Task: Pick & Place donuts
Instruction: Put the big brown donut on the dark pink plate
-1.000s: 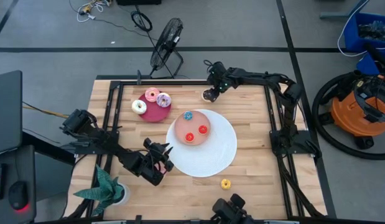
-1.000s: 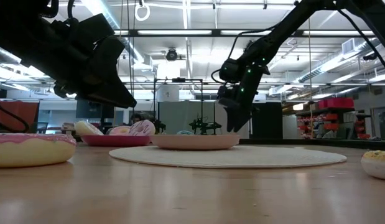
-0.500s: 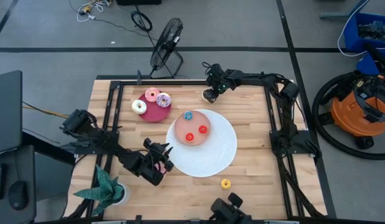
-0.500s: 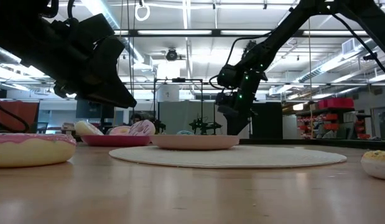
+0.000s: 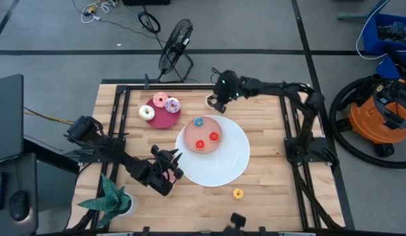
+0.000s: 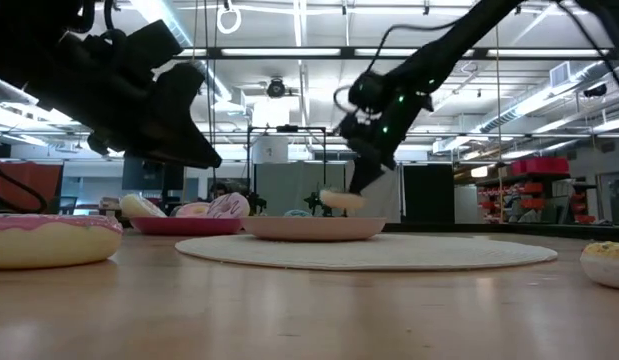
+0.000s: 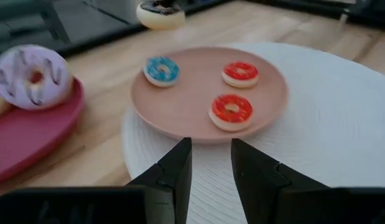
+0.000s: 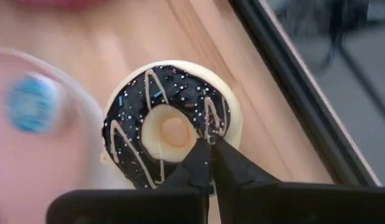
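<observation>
Two arms work over the wooden surface (image 5: 268, 164). At left, the left gripper (image 5: 168, 172) hovers above a pink donut (image 6: 49, 240) near the plant (image 5: 114, 196), jaws parted and gripping nothing. The crimson plate (image 5: 162, 118) carries three frosted donuts (image 5: 160, 105); the salmon plate (image 5: 206, 145), on the white disc (image 5: 229, 164), carries three tiny ones (image 7: 232, 109). A yellow donut (image 5: 237, 193) lies apart. At right, the right gripper (image 8: 209, 155) has its jaws clenched on the chocolate donut (image 8: 170, 124), raised off the surface.
</observation>
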`<state>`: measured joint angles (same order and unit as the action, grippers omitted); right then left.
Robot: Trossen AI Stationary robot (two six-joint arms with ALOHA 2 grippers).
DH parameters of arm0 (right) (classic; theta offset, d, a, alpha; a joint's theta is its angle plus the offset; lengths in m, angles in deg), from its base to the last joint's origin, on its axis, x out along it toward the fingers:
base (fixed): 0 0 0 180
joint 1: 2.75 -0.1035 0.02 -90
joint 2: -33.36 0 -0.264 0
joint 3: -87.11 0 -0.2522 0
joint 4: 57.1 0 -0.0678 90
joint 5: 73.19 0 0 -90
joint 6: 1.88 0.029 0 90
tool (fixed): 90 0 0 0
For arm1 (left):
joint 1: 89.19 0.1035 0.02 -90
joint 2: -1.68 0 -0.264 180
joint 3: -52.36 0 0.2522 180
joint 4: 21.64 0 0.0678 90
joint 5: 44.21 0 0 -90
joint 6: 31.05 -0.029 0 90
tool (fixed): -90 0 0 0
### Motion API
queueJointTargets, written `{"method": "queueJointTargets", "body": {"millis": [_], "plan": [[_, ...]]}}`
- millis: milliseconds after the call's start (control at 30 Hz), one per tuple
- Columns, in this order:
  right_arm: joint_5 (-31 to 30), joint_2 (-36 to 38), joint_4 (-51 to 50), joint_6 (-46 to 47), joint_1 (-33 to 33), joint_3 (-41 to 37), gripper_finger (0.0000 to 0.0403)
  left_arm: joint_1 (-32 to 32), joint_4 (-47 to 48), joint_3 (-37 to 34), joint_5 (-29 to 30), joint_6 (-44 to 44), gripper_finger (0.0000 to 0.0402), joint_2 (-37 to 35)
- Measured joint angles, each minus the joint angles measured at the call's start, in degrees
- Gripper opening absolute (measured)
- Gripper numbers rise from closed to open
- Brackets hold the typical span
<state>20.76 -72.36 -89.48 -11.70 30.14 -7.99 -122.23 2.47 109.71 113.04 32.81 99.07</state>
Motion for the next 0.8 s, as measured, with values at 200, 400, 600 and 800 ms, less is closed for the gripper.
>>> {"method": "queueJointTargets", "body": {"millis": [200,400,600,800], "plan": [[-4.96,11.26,25.32,2.94,-8.21,-19.47,0.0003,1.46,-4.45,0.00,7.96,0.01,0.0117,3.76],[-18.32,14.64,48.05,3.32,-19.00,-32.23,0.0002,6.70,-7.55,0.05,12.33,0.85,0.0133,4.13],[-26.51,14.64,56.84,-1.06,-27.07,-34.99,0.0002,13.52,-10.33,1.42,4.45,-3.92,0.0228,3.84],[-31.65,14.64,58.05,-4.94,-31.80,-34.82,0.0001,18.03,-28.75,4.17,-9.44,-31.23,0.0299,3.84]]}}
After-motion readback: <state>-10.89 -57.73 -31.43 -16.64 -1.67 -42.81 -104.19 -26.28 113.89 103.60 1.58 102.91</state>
